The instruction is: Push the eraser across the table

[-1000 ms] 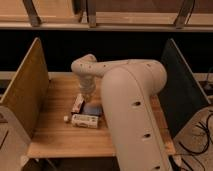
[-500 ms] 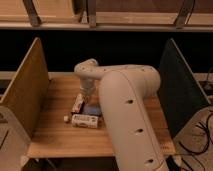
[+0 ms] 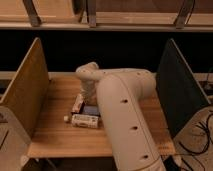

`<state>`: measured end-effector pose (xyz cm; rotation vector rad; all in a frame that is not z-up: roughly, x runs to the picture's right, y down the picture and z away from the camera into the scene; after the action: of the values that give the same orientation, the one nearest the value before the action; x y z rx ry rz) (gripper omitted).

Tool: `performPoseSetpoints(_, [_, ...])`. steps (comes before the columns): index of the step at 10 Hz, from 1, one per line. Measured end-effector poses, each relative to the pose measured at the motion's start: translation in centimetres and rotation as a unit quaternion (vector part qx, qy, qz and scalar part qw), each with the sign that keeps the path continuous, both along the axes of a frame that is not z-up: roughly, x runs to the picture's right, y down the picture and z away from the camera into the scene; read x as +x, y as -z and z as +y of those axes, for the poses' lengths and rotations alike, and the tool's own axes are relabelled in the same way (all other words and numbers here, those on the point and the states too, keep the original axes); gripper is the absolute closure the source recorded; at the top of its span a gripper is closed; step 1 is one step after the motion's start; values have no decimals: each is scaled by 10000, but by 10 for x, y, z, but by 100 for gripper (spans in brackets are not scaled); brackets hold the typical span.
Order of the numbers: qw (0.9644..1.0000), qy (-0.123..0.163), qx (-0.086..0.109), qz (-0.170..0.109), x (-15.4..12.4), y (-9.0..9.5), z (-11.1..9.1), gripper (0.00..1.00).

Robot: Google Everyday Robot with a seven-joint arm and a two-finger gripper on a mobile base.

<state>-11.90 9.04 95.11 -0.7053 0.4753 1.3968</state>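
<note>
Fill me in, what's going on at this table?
The robot's single arm reaches over the table, with its gripper down at a small cluster of things left of centre. The eraser lies right beside the gripper, on the side of the wooden panel; whether they touch cannot be told. A blue pad and a white pack lie just nearer the camera.

The light was dim and warm. The light wooden table (image 3: 55, 140) filled the middle of the frame, a wooden panel (image 3: 25, 95) at its left, a dark panel (image 3: 177, 92) at its right. Behind it ran a black band (image 3: 120, 50); along the top, a pale wooden ledge (image 3: 125, 22) with slanted metal brackets (image 3: 31, 12). Dark cables (image 3: 202, 135) lay on the pale floor (image 3: 197, 161) at lower right
</note>
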Motion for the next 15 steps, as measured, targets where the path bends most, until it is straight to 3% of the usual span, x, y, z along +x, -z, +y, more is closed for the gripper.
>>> performPoseSetpoints(3, [9976, 253, 99, -633, -43, -7, -2, 100])
performPoseSetpoints(6, [9900, 390, 160, -1344, -95, -2, -6, 100])
performPoseSetpoints(8, [9826, 367, 255, -1804, -128, 6, -16, 100])
performPoseSetpoints(9, [9812, 397, 287, -1865, -134, 9, -18, 100])
performPoseSetpoints(13, [9814, 402, 279, -1859, -133, 8, -18, 100])
performPoseSetpoints(15, [9814, 404, 282, -1856, -133, 8, -18, 86])
